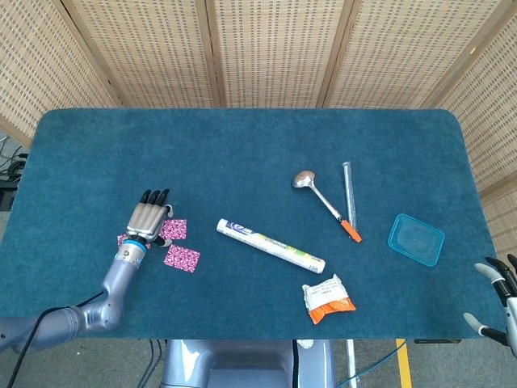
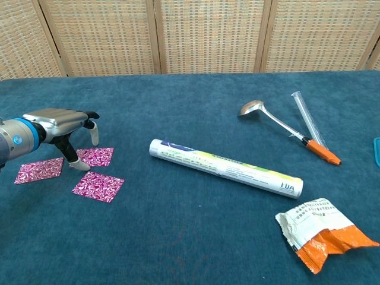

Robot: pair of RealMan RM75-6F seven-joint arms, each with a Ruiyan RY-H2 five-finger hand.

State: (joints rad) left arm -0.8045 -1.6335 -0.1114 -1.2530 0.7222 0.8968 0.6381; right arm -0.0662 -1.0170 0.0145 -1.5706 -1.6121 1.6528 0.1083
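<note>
On the left of the blue tabletop (image 2: 190, 237), the left hand (image 2: 59, 122) hovers palm-down over three pink patterned squares. Its fingers (image 2: 89, 116) stretch forward, slightly apart, and hold nothing; its thumb (image 2: 72, 159) points down, its tip right at the tabletop in the gap between the squares. The left pink square (image 2: 39, 170) lies just left of the thumb, the upper pink square (image 2: 95, 156) just right of it and partly under the fingers, and the lower pink square (image 2: 98, 186) sits near the thumb, a little toward the camera. Whether the thumb tip touches any square's edge cannot be told. In the head view the hand (image 1: 148, 220) covers much of the left square.

Further right, a long white tube (image 2: 224, 168) lies diagonally, well apart from the squares. Below its right end rests a crumpled white-and-orange packet (image 2: 323, 237). Behind them lie a metal spoon (image 2: 270, 117) with an orange handle and a clear stick, crossing near their lower ends. A blue plastic lid (image 1: 416, 239) sits toward the right edge. The right hand (image 1: 501, 295) hangs off the tabletop's right corner, fingers spread, empty.
</note>
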